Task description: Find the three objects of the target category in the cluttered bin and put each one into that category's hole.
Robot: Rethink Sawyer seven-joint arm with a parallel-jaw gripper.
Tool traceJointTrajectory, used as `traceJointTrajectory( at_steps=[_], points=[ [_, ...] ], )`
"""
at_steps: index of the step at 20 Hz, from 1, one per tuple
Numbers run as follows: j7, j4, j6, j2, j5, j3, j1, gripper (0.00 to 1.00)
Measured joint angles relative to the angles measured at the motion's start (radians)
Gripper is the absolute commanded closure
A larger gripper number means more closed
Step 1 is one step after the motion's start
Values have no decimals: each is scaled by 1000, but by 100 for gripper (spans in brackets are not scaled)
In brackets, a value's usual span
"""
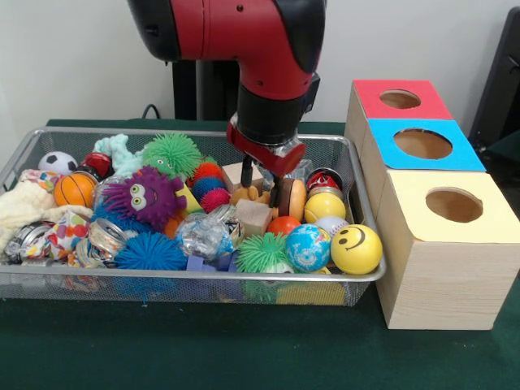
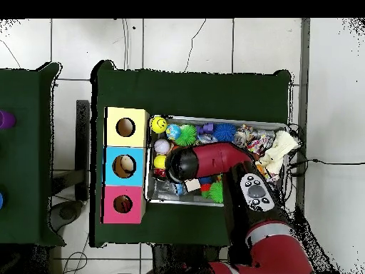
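Observation:
The bin [image 1: 203, 276] is a wide silver wire-mesh basket full of toys; in the overhead view [image 2: 214, 119] the arm covers its middle. My gripper [image 1: 261, 188] reaches down into the bin right of centre. Its black fingers [image 1: 276, 192] stand apart on either side of a tan wooden piece [image 1: 258, 195]. A pale wooden cube [image 1: 253, 216] lies just in front and a brown wooden disc [image 1: 291, 197] just to the right. The hole [image 1: 400, 99] in the red-topped box is at the far right, empty; it also shows in the overhead view [image 2: 122, 204].
The blue-topped box [image 1: 422, 144] and yellow-topped box [image 1: 453, 205] stand in a row with the red one, right of the bin. Around the gripper lie a purple furry toy [image 1: 150, 195], a green spiky ball [image 1: 172, 153], a globe ball [image 1: 307, 248] and a yellow smiley ball [image 1: 356, 248].

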Motion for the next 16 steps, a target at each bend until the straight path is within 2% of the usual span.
traceJointTrajectory(
  at_steps=[16],
  points=[
    [0,75,-146,-19,-35,15,-52,0]
  ],
)
